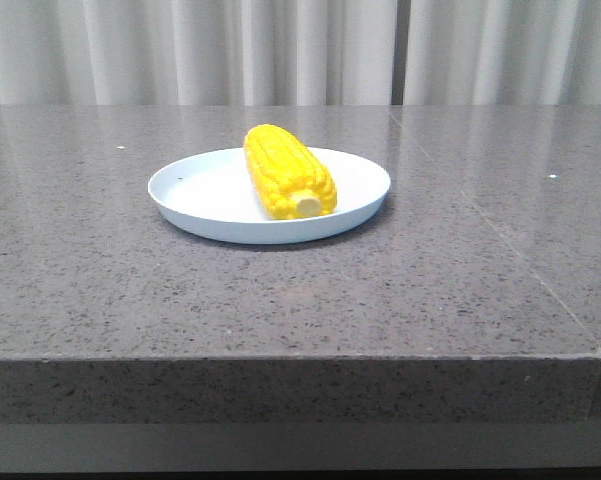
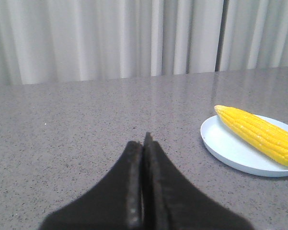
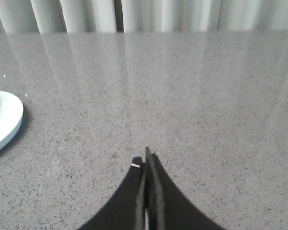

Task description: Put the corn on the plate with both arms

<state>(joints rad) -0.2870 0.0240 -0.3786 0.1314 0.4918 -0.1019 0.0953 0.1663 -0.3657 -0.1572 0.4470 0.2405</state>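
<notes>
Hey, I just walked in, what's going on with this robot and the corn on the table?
Nothing is being handled right now. The corn lies on the plate on the grey stone table, its pale stub end toward the front camera. The left gripper and the right gripper are both shut and empty, each hovering over bare tabletop away from the plate. Judging by how things lie, the placing looks done.
</notes>
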